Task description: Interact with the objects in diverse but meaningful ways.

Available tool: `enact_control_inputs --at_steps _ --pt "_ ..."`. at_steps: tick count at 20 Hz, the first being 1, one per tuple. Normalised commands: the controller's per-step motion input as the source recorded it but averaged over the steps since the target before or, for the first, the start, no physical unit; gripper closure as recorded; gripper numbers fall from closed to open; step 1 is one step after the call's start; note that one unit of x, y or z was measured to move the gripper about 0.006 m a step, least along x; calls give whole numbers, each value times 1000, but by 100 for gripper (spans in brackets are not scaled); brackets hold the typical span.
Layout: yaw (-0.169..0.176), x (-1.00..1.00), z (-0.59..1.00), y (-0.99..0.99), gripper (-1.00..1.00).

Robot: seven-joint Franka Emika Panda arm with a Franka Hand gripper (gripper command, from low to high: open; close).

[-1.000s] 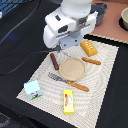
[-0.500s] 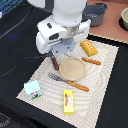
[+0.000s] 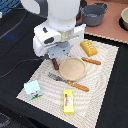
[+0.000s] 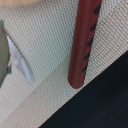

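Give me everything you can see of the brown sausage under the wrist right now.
The brown sausage is a slim, straight, red-brown rod that looks like smooth plastic. It has a rounded end and a row of short dark marks along one side. It lies flat on the woven mat, with its rounded end close to the mat's edge by the black tabletop. In the exterior view that end is hidden under the arm. Nothing visible touches it apart from the mat.

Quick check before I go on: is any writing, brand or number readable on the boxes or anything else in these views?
None can be read.
Yellow box: reddish print on its top face, too blurred to read.
Small white carton: no legible marks.
Orange-yellow ridged block: ridges only, no text.
Wrist view: the brown sausage on the mat, no lettering.
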Motion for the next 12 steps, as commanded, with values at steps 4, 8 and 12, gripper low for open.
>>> enact_control_inputs --at_steps 4,8,12 --pt "0 -632 -421 75 -100" --pt "0 -371 -434 2 -100" --pt "0 -273 -420 0 100"
